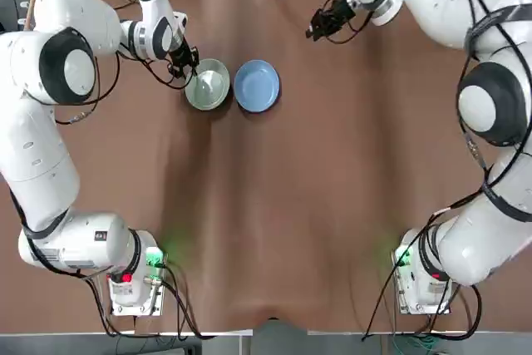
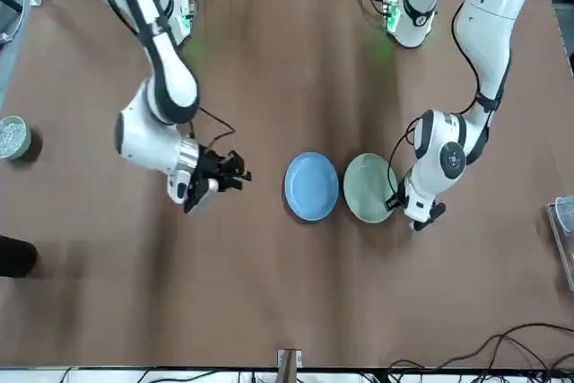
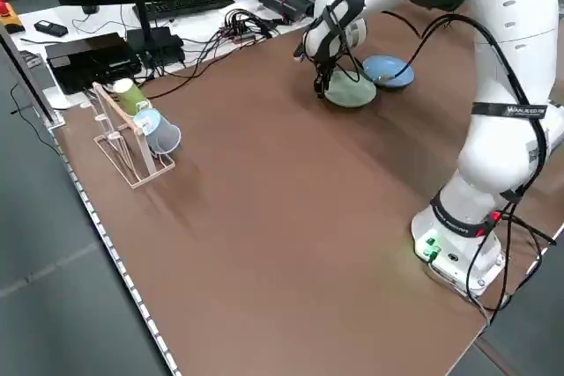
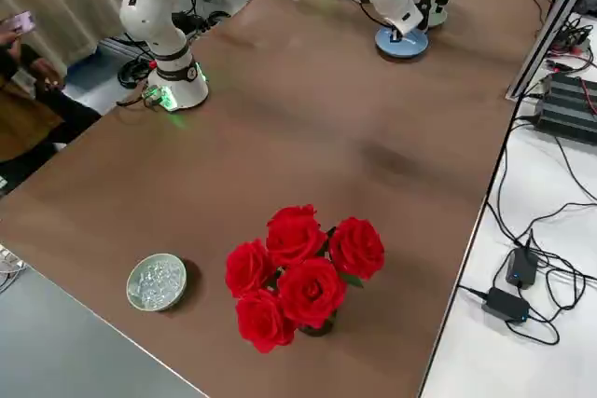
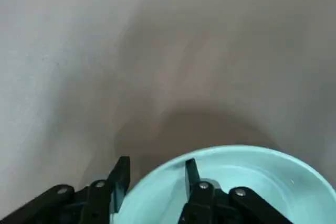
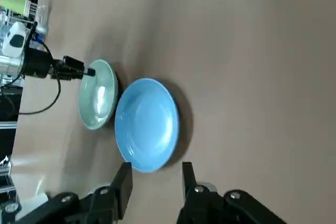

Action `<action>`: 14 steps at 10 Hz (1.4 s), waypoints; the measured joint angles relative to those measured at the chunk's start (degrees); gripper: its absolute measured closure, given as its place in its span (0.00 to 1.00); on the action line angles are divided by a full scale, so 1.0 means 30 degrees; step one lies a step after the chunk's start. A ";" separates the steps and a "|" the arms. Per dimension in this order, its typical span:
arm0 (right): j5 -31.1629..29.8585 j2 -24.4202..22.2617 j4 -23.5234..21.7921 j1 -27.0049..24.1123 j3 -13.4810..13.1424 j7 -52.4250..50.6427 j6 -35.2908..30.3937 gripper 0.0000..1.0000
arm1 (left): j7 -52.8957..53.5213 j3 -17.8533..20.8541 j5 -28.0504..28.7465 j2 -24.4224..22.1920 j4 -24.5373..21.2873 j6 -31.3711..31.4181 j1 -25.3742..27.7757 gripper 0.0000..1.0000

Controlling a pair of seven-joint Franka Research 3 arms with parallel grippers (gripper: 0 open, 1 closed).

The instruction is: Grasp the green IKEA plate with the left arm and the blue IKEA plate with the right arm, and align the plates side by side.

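Green IKEA plate [image 2: 366, 187] lies on the counter [image 1: 291, 205] under and just inward of the left pincer [image 5: 157, 165], which hovers at its outer rim. That pincer's two fingers stand apart, with the rim showing between them; whether they touch it I cannot tell. Blue IKEA plate [image 2: 311, 186] sits just beside the green one, on the side away from the left pincer. The right pincer [image 6: 157, 166] is open, a moderate gap between its fingers, holding nothing, raised above the counter to the right of the blue plate and apart from it.
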 joint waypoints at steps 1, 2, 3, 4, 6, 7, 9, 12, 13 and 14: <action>-0.0913 -0.0384 -0.0019 -0.0251 -0.0475 0.0003 -0.0916 0.53 | 0.0001 -0.0007 0.0000 0.0017 0.0093 0.0001 -0.0053 0.49; -0.1748 -0.0775 -0.0017 -0.0604 -0.0685 0.0026 -0.1664 0.53 | 0.0003 -0.0017 0.0000 0.0035 0.0162 0.0001 -0.0113 0.48; -0.2472 -0.1087 -0.0002 -0.1085 -0.0743 0.0027 -0.2440 0.53 | 0.0003 -0.0020 0.0000 0.0049 0.0196 0.0001 -0.0175 0.48; -0.3185 -0.1315 0.0001 -0.1485 -0.0771 0.0025 -0.2957 0.53 | 0.0003 -0.0021 0.0000 0.0061 0.0215 0.0001 -0.0237 0.48; -0.4272 -0.1496 0.0001 -0.1912 -0.0780 0.0027 -0.3250 0.53 | 0.0003 -0.0029 0.0000 0.0092 0.0232 0.0001 -0.0349 0.48; -0.5044 -0.1557 0.0009 -0.2041 -0.0783 0.0238 -0.3551 0.50 | 0.0003 -0.0031 0.0000 0.0152 0.0235 0.0001 -0.0400 0.46; -0.8493 -0.2150 0.0332 -0.2666 -0.0785 0.1601 -0.5065 0.39 | 0.0003 -0.0042 0.0000 0.0242 0.0272 0.0016 -0.0531 0.43; -1.1561 -0.3527 0.1192 -0.3834 -0.0771 0.3592 -0.7913 0.32 | 0.0022 -0.0059 0.0002 0.0237 0.0510 0.0021 -0.0548 0.33; -1.2296 -0.3714 0.1591 -0.4253 -0.0773 0.3762 -0.8520 0.30 | 0.0022 -0.0068 0.0002 0.0237 0.0525 0.0022 -0.0556 0.33; -1.3131 -0.3801 0.2063 -0.4550 -0.0773 0.4202 -0.9064 0.29 | 0.0023 -0.0069 0.0002 0.0237 0.0525 0.0022 -0.0558 0.33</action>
